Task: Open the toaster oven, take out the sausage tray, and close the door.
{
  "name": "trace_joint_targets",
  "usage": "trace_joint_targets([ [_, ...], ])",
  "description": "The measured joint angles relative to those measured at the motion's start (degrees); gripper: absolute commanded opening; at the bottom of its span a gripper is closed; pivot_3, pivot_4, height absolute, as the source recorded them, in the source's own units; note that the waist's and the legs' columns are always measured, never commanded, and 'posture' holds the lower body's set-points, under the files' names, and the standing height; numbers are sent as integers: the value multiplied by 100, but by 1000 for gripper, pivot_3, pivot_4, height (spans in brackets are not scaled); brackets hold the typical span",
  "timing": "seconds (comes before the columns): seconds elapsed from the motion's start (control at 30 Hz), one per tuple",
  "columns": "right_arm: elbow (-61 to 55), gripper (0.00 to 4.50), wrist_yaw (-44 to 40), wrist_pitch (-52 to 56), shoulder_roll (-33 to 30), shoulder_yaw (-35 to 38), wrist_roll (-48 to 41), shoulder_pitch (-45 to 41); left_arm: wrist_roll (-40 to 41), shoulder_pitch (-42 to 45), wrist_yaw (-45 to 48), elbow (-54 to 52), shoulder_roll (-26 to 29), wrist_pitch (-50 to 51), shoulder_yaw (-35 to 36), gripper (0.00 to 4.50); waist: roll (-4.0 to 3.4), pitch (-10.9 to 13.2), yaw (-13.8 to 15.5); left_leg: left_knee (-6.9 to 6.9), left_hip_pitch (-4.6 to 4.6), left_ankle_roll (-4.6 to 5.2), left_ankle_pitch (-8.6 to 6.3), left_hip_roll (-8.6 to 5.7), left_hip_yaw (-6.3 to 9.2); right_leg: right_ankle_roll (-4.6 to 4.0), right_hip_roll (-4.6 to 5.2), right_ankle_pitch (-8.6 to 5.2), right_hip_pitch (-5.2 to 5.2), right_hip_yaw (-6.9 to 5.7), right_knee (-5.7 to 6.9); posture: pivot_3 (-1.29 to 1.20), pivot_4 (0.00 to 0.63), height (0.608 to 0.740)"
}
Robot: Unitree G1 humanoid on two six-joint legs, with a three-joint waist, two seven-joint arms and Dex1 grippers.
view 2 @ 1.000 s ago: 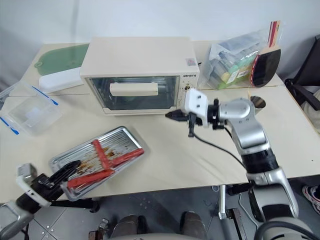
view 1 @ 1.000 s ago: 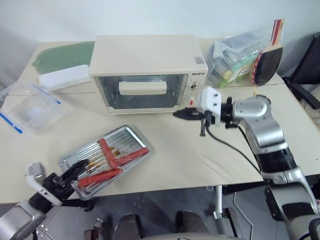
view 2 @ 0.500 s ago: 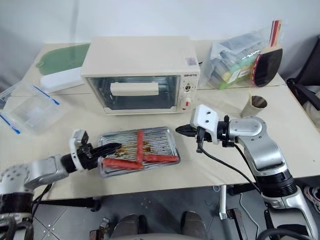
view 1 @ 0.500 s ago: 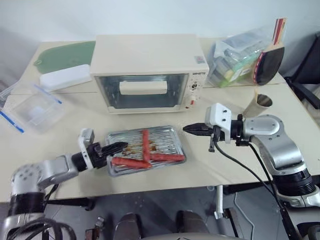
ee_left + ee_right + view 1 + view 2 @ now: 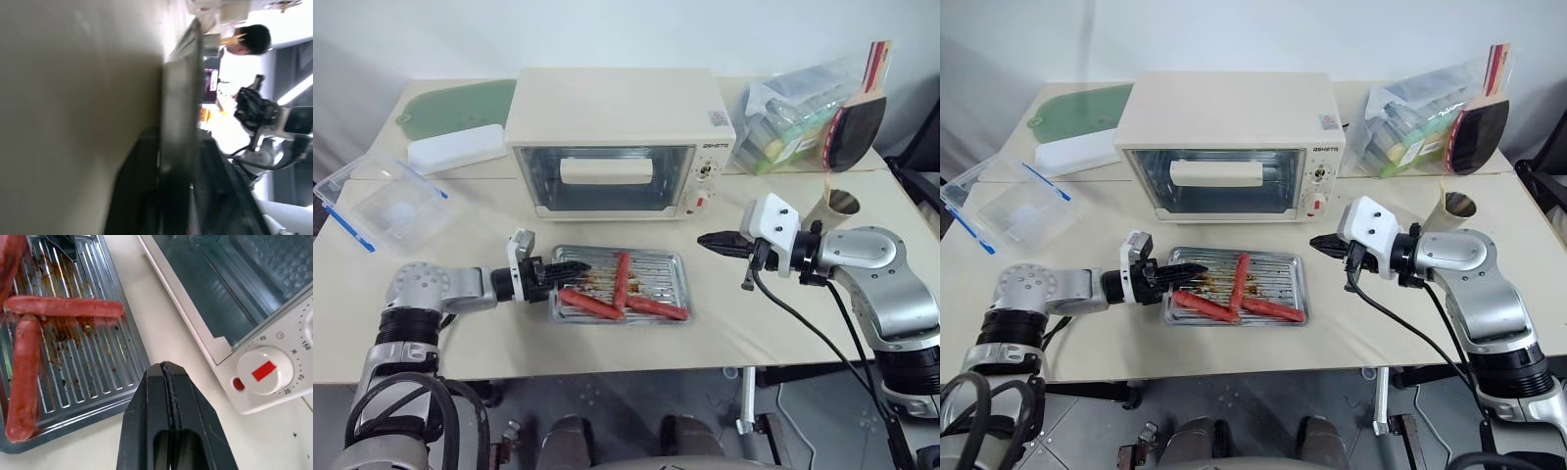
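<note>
The cream-white toaster oven (image 5: pixel 617 103) stands at the middle back of the table. Its glass door (image 5: pixel 607 188) is closed, the bar handle (image 5: pixel 607 169) across it. The sausage tray (image 5: pixel 673 270), shiny and ridged, lies flat on the table just in front of the oven and carries three red sausages (image 5: pixel 622 278). My left gripper (image 5: pixel 570 267) lies level at the tray's left end, open a little, with the tray's rim (image 5: pixel 181 98) between its fingers. My right gripper (image 5: pixel 707 238) hovers shut to the right of the tray, pointing at it, below the oven's knobs (image 5: pixel 264 370).
A clear container with blue clips (image 5: pixel 386 201), a white box (image 5: pixel 458 149) and a green mat (image 5: pixel 460 98) are at the left. A bag of items (image 5: pixel 798 108), a paddle (image 5: pixel 857 117) and a cup (image 5: pixel 842 204) sit at the right. A person (image 5: pixel 249 36) is beyond the table.
My left gripper slid the tray from the table's front left edge to the spot before the oven, then parted its fingers. My right gripper drew away to the right, staying shut.
</note>
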State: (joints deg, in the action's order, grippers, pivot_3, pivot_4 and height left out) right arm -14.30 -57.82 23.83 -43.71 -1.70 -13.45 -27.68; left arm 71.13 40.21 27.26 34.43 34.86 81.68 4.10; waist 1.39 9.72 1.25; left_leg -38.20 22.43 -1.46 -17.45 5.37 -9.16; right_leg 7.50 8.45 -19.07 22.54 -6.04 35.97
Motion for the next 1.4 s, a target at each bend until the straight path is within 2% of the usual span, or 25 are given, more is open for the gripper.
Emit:
trace_joint_targets([
  [0.13,-52,0,63,1,-12,14,0,15,-649,142,531,28,-21,9,-119,3052,-1,0,20,-2,0,1,1,0,1,0,0,0,-1,0,2,0,150,740],
  [0.3,-104,0,102,1,-62,15,-3,52,-1028,277,1104,24,-26,37,-100,4461,-1,0,20,-4,-2,2,1,1,1,0,0,0,-3,0,4,0,150,740],
  [0.4,-104,0,99,-9,-91,15,-4,60,-1238,278,1235,-156,112,18,-113,4461,-1,-1,-7,-3,-5,2,2,3,1,0,0,0,-3,0,7,0,150,740],
  [0.6,-83,0,81,-119,-188,41,0,166,-1592,-209,1265,-1057,1123,45,133,4461,-1,0,-235,23,-4,-1,3,8,-13,0,-1,0,17,0,6,0,150,740],
  [0.73,14,0,15,-262,-209,19,11,149,-1817,-720,1498,-1751,1655,-191,184,4461,-2,1,-287,24,-4,-1,2,8,-17,0,-1,0,19,1,2,0,150,740],
  [0.87,298,879,-276,-655,-221,-42,33,84,-2253,-1529,2100,-2477,2031,-1340,259,4500,-7,5,-291,24,-3,-2,1,13,-25,-1,-1,-1,26,3,1,0,150,740],
  [1.0,552,2255,-754,-923,-207,-153,-115,-15,-2686,-2050,2791,-2731,1693,-3325,859,4500,-14,14,-256,15,7,2,-2,13,-29,-1,0,0,30,3,1,0,150,740],
  [1.07,632,2923,-1001,-1061,-197,-235,-188,-75,-2822,-2257,3485,-2797,1509,-4522,1152,4500,-14,14,-253,12,10,6,-5,13,-29,-1,0,0,30,2,0,0,150,740],
  [1.13,803,3599,-1177,-1220,-197,-245,-199,-99,-3176,-2508,4053,-2779,1582,-5467,1168,4500,-16,15,-267,14,8,7,-7,12,-34,-1,0,0,30,2,-2,0,150,740],
  [1.2,1064,4275,-1359,-1397,-217,-241,-218,-124,-3705,-2927,4747,-2532,1915,-6336,1022,4500,-18,16,-281,19,7,7,-7,13,-41,-1,0,-1,41,2,-1,0,150,740],
  [1.23,1173,4452,-1405,-1481,-221,-238,-208,-125,-3921,-3004,4844,-2389,1986,-6606,989,4500,-19,17,-283,20,8,8,-8,15,-46,-1,0,0,46,2,-1,0,150,740],
  [1.4,1751,4452,-1570,-1990,-351,-239,39,-123,-4484,-3100,5125,-1745,2042,-7687,1035,4500,-22,19,-274,13,24,13,-11,19,-59,0,3,0,70,5,7,0,150,740],
])
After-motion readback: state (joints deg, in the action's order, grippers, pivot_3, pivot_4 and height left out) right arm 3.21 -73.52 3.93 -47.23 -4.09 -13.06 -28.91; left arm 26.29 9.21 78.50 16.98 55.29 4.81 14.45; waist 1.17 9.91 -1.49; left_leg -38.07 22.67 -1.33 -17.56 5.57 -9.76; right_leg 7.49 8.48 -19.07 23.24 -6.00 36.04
